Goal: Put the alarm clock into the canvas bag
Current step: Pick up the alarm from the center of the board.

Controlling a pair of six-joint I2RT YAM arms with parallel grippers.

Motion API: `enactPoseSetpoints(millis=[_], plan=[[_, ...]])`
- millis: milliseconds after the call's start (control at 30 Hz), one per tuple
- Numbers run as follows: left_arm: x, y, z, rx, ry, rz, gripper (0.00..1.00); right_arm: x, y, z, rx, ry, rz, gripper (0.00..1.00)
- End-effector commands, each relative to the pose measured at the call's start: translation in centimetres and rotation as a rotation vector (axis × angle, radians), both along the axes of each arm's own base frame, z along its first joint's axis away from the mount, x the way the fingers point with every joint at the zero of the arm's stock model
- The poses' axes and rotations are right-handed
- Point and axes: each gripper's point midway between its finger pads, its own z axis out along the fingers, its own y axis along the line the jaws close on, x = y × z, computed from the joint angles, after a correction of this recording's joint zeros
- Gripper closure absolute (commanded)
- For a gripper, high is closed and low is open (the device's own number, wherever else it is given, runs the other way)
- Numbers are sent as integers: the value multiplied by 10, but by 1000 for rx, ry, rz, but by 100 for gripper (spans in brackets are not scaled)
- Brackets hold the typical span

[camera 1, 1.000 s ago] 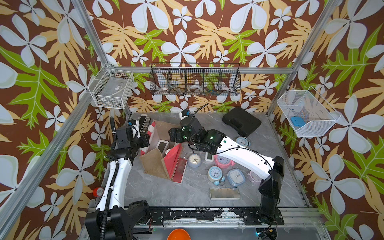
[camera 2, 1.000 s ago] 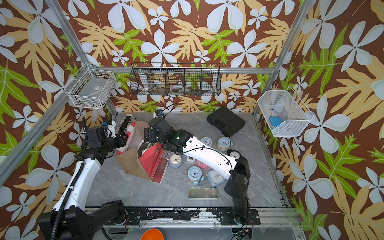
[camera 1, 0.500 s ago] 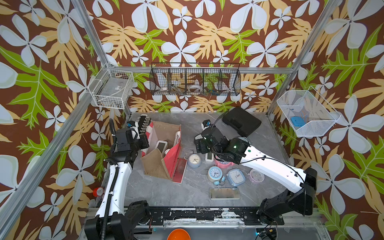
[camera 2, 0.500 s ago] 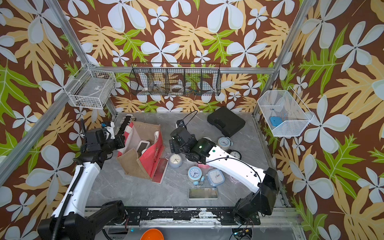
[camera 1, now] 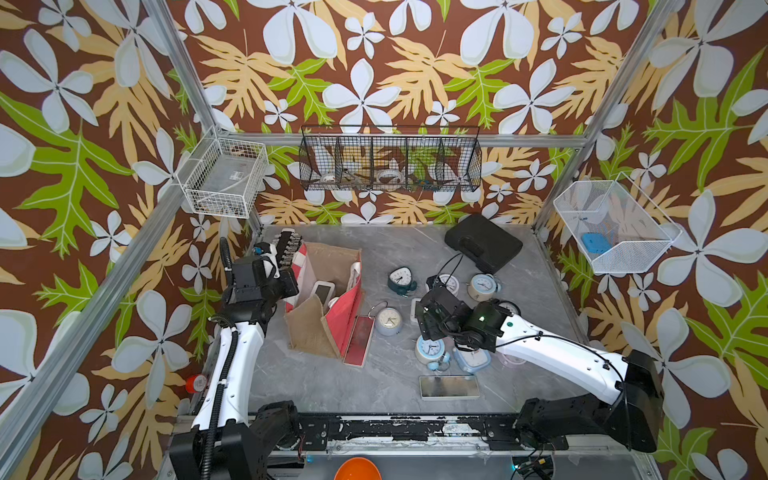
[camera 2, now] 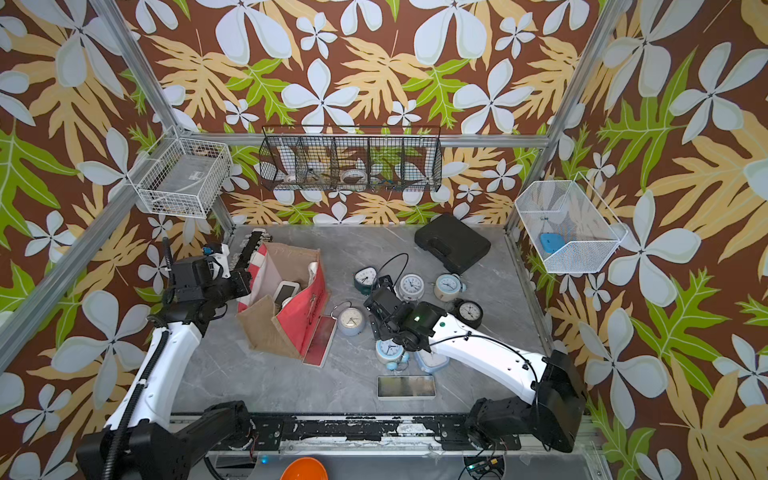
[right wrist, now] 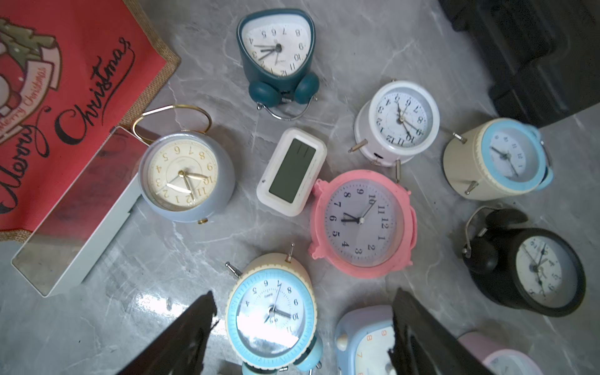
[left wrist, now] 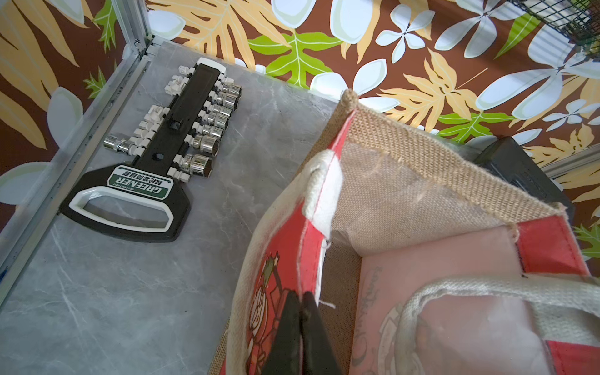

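Observation:
The canvas bag [camera 1: 332, 272] stands open at the table's left, burlap ends and red printed sides, with a white digital clock [camera 1: 322, 291] inside. My left gripper [left wrist: 300, 297] is shut on the bag's near red rim [left wrist: 293, 240]. Several alarm clocks lie to the bag's right: grey-blue with a gold ring [right wrist: 186, 177], white digital [right wrist: 292, 172], pink [right wrist: 360, 224], teal [right wrist: 279, 48]. My right gripper [right wrist: 303, 302] hangs open above a cream and blue bell clock [right wrist: 272, 311] and holds nothing. In a top view that gripper's head [camera 2: 386, 309] covers the pink clock.
A socket rail [left wrist: 162, 139] lies left of the bag, by the frame. A black case [camera 1: 482, 245] sits at the back right. Two flat mirror-faced clocks lie on the table, one against the bag [camera 1: 359, 340], one near the front edge [camera 1: 449, 386]. Wire baskets [camera 1: 390, 164] hang on the walls.
My right arm has pulled back from over the bag to the clock cluster, jaws still open. My left gripper has closed on the bag's rim.

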Motion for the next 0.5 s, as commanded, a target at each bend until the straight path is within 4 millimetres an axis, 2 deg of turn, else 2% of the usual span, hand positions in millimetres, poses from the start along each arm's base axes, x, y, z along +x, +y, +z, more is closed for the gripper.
enactPoseSetpoints(millis=[0,233,467], plan=[[-1,-1,0,5,-6,-11,98,-9,-1,-13,24,50,-21,15],[-1,1,4,24,-26,-9,98,-26,1,-46,19,161,-19,15],[-1,1,4,26,-28,-9,98,-37,3,-64,6,204,-16,8]])
